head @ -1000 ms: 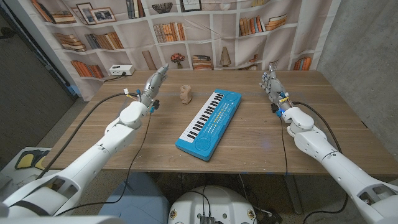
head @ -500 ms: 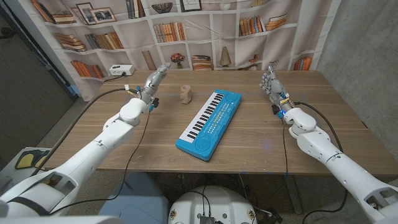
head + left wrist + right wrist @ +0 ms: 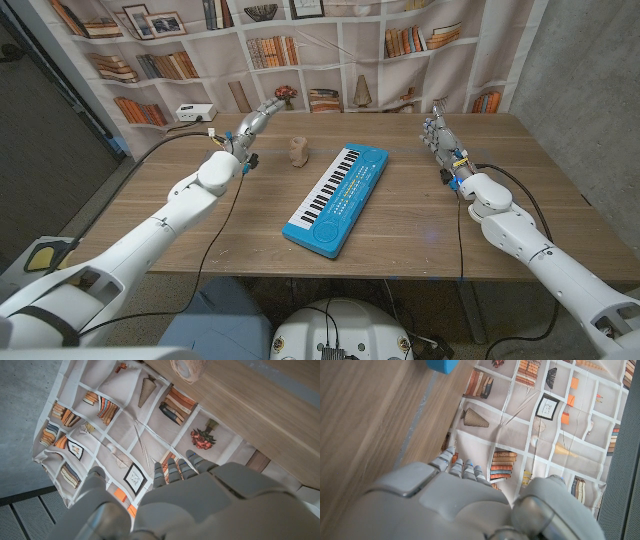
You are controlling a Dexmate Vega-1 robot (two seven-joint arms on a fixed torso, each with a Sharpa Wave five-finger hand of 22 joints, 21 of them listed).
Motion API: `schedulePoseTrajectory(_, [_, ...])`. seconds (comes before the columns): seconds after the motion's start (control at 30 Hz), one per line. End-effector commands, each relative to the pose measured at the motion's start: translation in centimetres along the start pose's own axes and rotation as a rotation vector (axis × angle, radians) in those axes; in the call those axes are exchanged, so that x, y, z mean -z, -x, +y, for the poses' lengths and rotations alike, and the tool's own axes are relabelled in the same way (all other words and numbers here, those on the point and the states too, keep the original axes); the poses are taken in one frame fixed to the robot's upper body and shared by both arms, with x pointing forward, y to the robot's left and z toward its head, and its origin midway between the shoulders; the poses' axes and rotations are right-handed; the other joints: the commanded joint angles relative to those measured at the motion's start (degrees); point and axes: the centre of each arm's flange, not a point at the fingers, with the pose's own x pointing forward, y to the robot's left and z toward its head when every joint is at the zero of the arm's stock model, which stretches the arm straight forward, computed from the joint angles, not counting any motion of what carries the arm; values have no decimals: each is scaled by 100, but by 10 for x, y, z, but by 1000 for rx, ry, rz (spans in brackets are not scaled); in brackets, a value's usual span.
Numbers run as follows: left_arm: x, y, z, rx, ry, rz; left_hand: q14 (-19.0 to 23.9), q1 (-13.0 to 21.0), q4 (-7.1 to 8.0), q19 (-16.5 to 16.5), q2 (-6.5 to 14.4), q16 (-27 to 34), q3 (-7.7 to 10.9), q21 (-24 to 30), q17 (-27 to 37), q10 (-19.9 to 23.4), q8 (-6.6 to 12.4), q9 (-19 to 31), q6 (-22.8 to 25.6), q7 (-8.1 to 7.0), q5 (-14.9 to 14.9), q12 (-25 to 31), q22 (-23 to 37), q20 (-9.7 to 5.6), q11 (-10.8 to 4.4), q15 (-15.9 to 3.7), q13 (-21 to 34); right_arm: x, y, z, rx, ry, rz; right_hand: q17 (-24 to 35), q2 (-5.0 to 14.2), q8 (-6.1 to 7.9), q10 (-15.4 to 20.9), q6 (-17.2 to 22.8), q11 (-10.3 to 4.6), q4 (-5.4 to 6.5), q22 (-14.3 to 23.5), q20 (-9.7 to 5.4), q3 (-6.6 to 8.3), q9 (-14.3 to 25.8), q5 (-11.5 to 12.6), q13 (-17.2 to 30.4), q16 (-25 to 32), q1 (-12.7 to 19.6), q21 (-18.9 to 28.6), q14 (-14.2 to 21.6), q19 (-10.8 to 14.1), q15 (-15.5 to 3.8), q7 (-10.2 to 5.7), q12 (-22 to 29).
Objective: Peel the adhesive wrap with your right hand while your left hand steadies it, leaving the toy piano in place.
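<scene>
A: In the head view, how are the fingers seen?
B: The left hand is raised over the worktop's far left, its fingers stretched out, nothing held. The right hand is raised at the far right, fingers extended and close together, nothing held.
A: And the adhesive wrap?
B: It is stood between the left hand and the toy piano, apart from both. The piano's long axis is laid diagonally, near-left to far-right.
A: The left wrist view?
B: The wrap is seen beyond the extended fingers, untouched.
A: The right wrist view?
B: A blue piano corner is shown, the fingers empty.
</scene>
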Motion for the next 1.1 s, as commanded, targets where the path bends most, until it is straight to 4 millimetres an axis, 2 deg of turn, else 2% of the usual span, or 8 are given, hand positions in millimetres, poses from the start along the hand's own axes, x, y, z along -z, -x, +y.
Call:
schedulePoseTrajectory(0.03, [-8,-3,-2,-35,-85,-22,3,83,-37,7,-3,13,1,8,13,20,31,11,17,-34,4,21,8,-45,-19,-42,7,-1,-1,0,-2,5,3,13,41,2,-88,-39,28,4,20,27,-21,22,-4,32,23,14,32,-37,-23,21,19,-4])
schedulePoseTrajectory(0.63, [-34,-8,-2,10,-383,-59,-44,168,-58,-23,3,-7,13,-5,11,-41,16,12,-11,-36,-5,-11,7,-39,-28,-66,8,1,-2,2,-2,9,14,10,54,11,-127,-48,32,-6,20,29,-23,22,-16,31,31,32,46,-63,-31,21,19,3])
schedulePoseTrajectory(1.1, [-42,-7,-5,-21,-416,-85,-60,203,-61,-22,-2,-11,11,-3,11,-42,11,13,-24,-51,-11,-13,7,-23,-36,-61,10,-1,-1,-2,-20,16,12,7,65,33,-107,-6,27,-16,19,25,-24,22,-25,30,44,50,59,-61,-23,13,-7,24])
